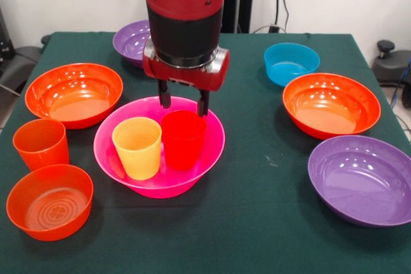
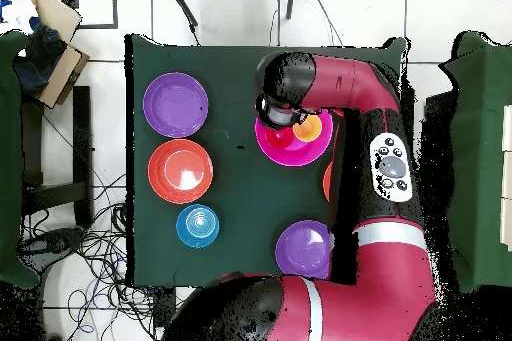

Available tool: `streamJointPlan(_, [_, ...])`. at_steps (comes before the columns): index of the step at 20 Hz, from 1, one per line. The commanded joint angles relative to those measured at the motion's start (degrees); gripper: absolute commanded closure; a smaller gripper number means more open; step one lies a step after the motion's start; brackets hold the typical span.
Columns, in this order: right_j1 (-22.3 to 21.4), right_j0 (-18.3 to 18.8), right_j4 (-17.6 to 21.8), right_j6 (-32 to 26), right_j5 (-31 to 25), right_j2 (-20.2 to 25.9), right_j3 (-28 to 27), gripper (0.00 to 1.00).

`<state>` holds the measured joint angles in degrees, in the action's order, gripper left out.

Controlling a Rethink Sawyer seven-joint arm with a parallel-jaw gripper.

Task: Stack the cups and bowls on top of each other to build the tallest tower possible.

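Observation:
The big pink bowl (image 1: 207, 157) sits mid-table with a yellow cup (image 1: 137, 147) and a red cup (image 1: 183, 139) standing upright side by side inside it. My gripper (image 1: 184, 102) hangs open just above the red cup's far rim, its two dark fingers (image 1: 165, 96) spread about as wide as the cup. An orange cup (image 1: 41, 144) stands on the cloth at the left. In the overhead view the arm covers most of the pink bowl (image 2: 278, 150); both cups show in it, and the gripper is hidden under the wrist.
On the left sit a wide orange bowl (image 1: 74, 93) and a small orange bowl (image 1: 49, 201). At the back stand a purple bowl (image 1: 131, 41) and a blue bowl (image 1: 291, 63). A second wide orange bowl (image 1: 331, 104) and a purple bowl (image 1: 359, 179) are on the right.

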<state>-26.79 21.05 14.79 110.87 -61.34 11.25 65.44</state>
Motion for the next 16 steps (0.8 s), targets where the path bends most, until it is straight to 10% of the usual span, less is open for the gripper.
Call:
streamJointPlan(1, [-2.8,0.7,-0.6,1.5,6.4,1.1,12.3,0.00])
streamJointPlan(16, [-1.3,-1.8,-2.4,9.9,17.2,-1.9,19.6,0.00])
